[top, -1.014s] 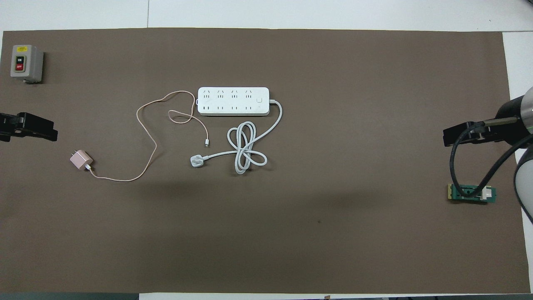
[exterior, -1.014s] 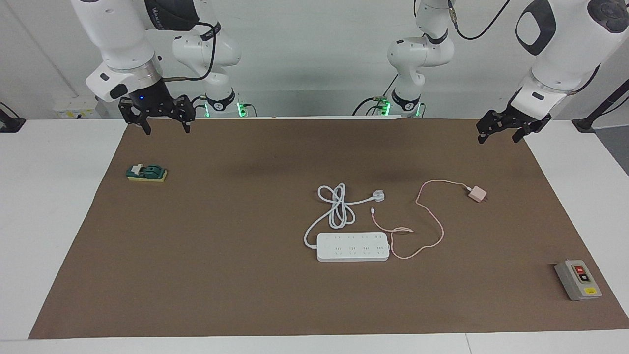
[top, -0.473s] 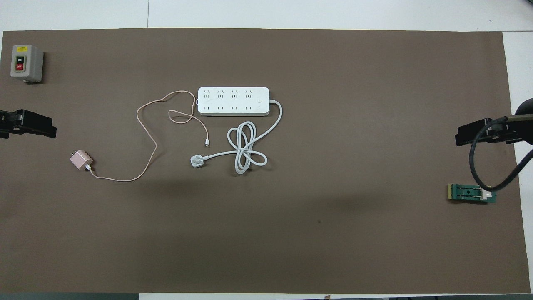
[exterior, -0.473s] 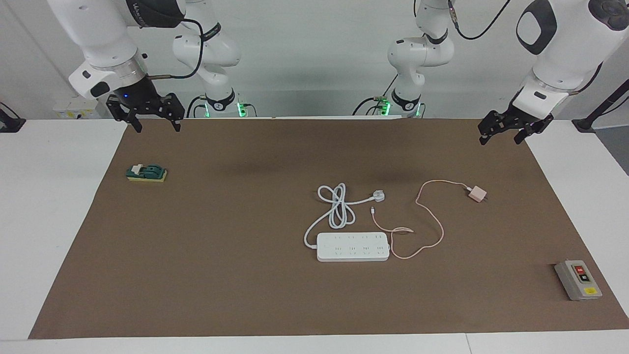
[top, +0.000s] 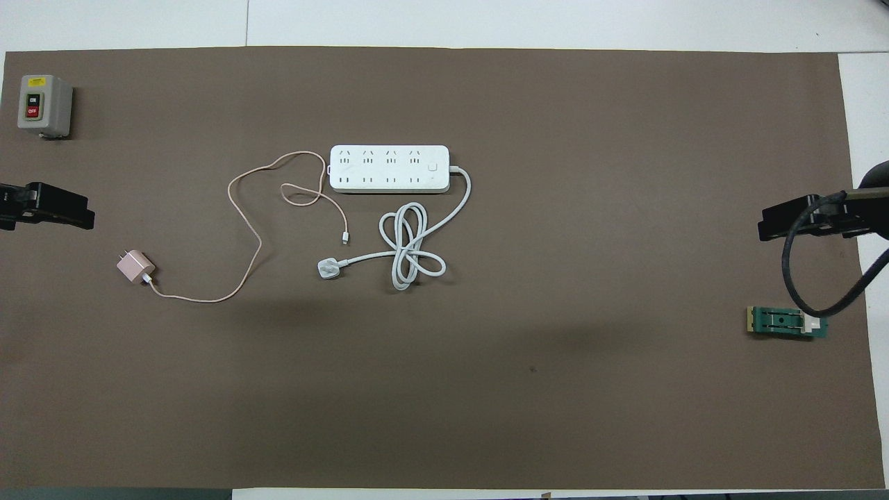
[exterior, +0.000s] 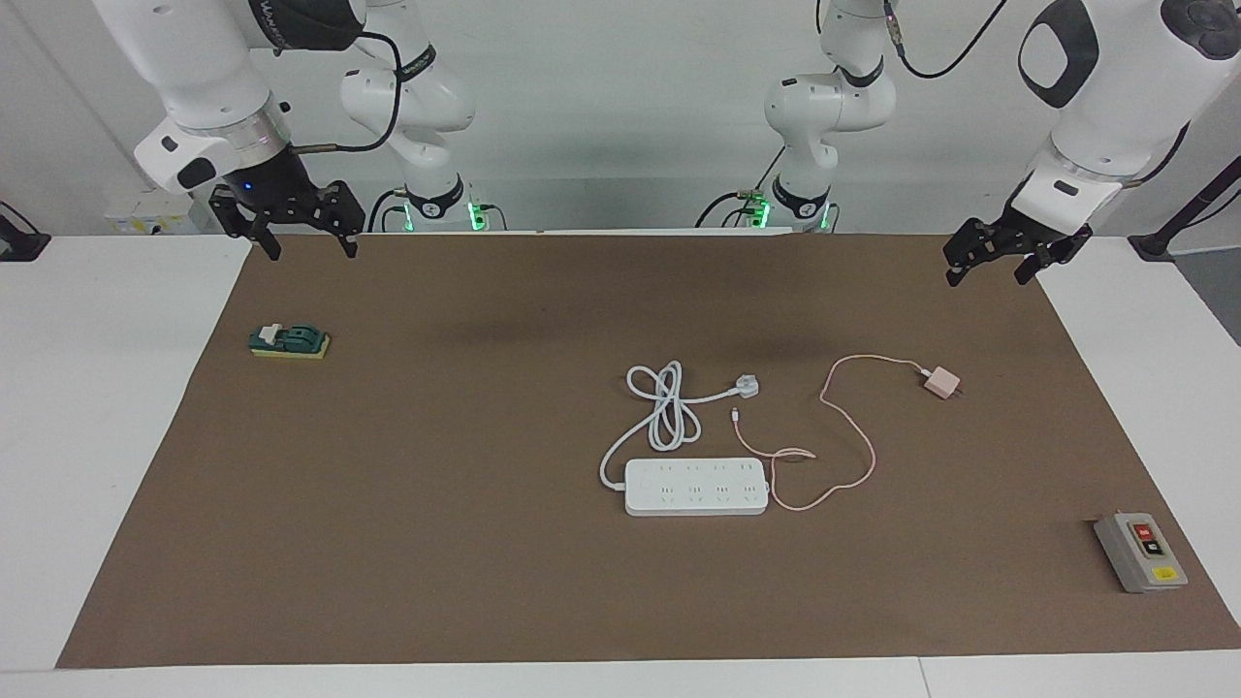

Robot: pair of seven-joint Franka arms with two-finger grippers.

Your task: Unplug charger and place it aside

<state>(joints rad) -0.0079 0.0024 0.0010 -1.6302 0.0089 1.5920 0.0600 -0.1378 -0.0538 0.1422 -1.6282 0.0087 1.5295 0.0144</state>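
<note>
The pale pink charger [exterior: 940, 382] [top: 135, 267] lies on the brown mat, toward the left arm's end, apart from the white power strip [exterior: 696, 486] [top: 388, 169]. Its thin pink cable [exterior: 859, 465] [top: 244, 229] loops from it to beside the strip's end. No socket of the strip has anything in it. My left gripper [exterior: 986, 274] [top: 89, 217] hangs open and empty over the mat's edge at the left arm's end. My right gripper [exterior: 312, 250] [top: 762, 226] hangs open and empty over the mat's edge at the right arm's end.
The strip's thick white cord ends in a white three-pin plug [exterior: 747, 386] [top: 328, 268] lying nearer to the robots than the strip. A grey on/off switch box [exterior: 1141, 551] [top: 44, 105] stands at the left arm's end. A green knife switch [exterior: 289, 341] [top: 787, 322] sits under the right arm.
The right gripper has shifted slightly toward the right arm's end of the table. The left gripper has stayed still. Charger, cable and strip have not moved.
</note>
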